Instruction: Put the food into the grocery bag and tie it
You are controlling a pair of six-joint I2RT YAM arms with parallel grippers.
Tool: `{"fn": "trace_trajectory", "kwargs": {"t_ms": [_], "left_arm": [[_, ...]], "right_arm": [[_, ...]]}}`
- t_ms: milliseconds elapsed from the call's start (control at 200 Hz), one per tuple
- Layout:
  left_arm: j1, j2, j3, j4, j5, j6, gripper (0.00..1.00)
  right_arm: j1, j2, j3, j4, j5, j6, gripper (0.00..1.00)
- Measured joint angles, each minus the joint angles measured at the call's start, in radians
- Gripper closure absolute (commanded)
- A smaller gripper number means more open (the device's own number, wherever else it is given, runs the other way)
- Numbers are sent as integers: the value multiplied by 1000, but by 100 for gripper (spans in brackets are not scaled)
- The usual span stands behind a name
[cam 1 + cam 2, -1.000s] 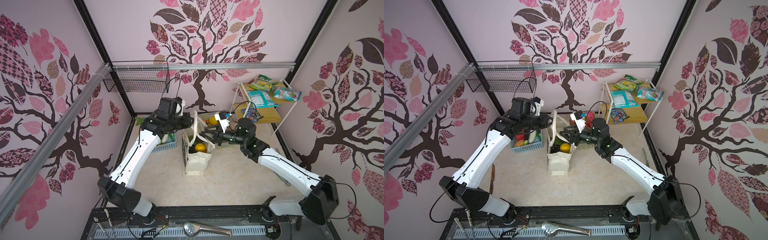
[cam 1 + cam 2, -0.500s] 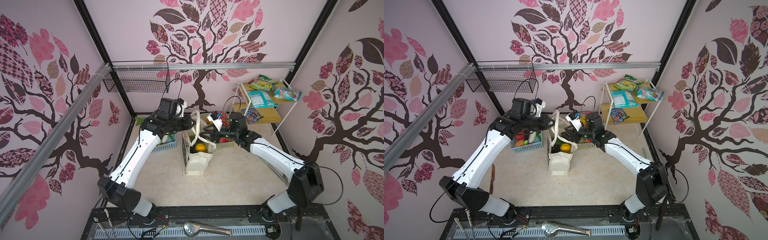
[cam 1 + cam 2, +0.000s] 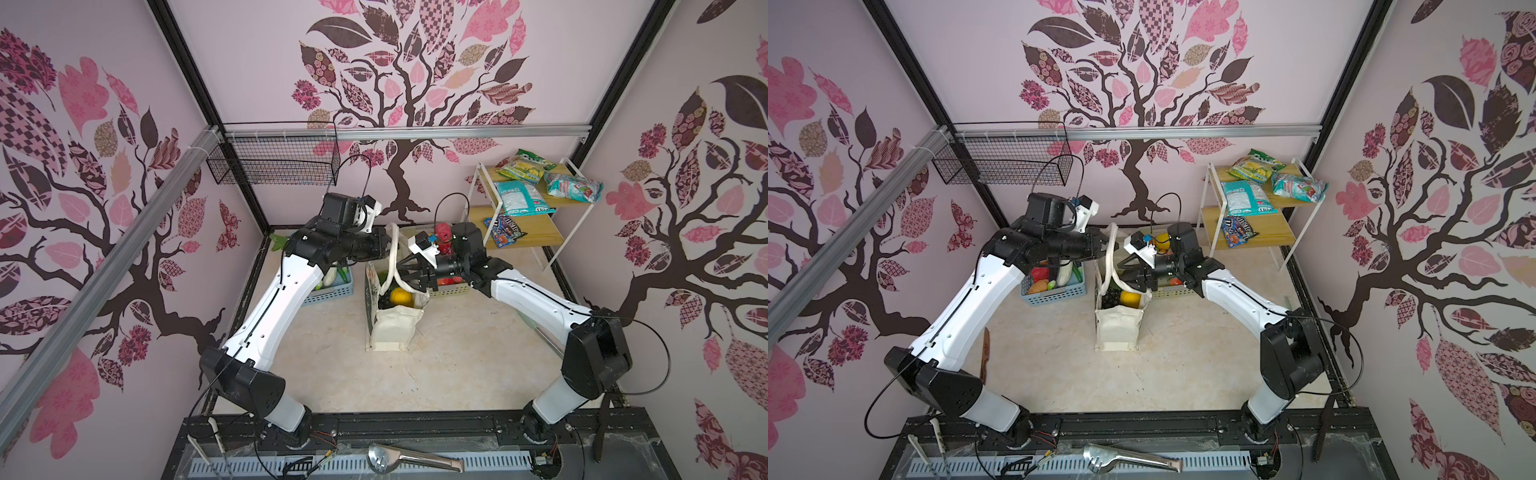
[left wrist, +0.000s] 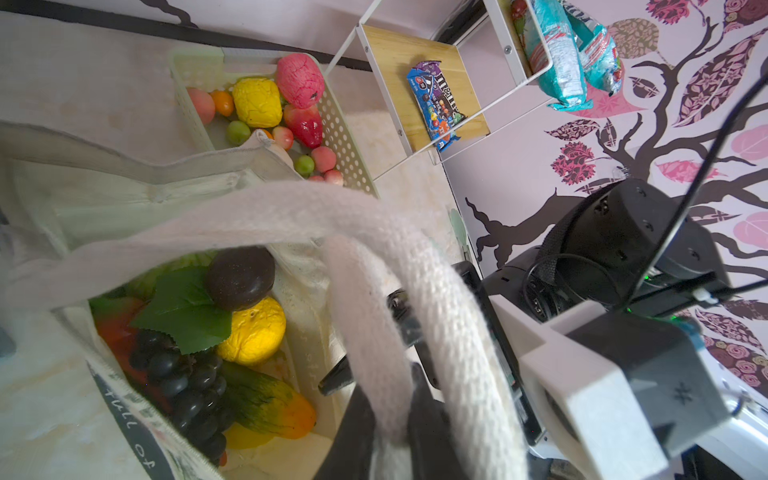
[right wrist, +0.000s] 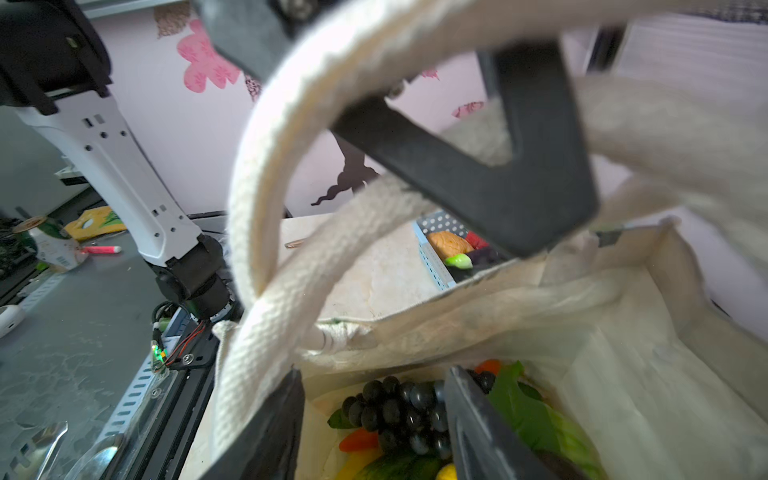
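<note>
**Tying step, with the handles crossed above the bag.** The grocery bag [image 3: 395,332] stands upright on the tabletop [image 3: 457,374] between the two arms, its mouth open. One strap handle [image 3: 392,249] is raised above the mouth and pinched in the left claw [image 3: 387,245]. Its jaws are closed on the webbing, as the left wrist view shows, where the strap passes between the dark fingers [image 4: 349,440].

The right claw [image 3: 405,275] is held over the mouth with its jaws parted and nothing gripped. The second strap [image 5: 266,353] lies against the outside of one finger.

Packing is judged to be finished. The next move is judged to call for the right claw to be closed on the free strap, and for that strap to be drawn through the held loop — slack webbing could slip.

**Contents.** The food in the bag is made up of:
- dark grapes [image 4: 187,386]
- a yellow fruit [image 4: 253,332]
- a dark round fruit [image 4: 241,282]
- a green-and-orange oblong piece [image 4: 270,407]

More fruit is held in the cream basket [image 4: 349,141] just beside the bag — and vegetables in the blue basket [image 3: 1054,296] on the other side.
</note>
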Motion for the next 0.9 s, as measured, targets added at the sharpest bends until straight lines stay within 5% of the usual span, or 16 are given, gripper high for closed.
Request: {"fn": "trace_trajectory", "kwargs": {"t_ms": [670, 895], "left_arm": [[-2, 62, 94, -58, 48, -4, 86], [-1, 50, 88, -53, 21, -9, 87]], "right_arm": [[62, 42, -40, 330, -51, 166, 24], [93, 101, -40, 486, -53, 312, 24]]}}
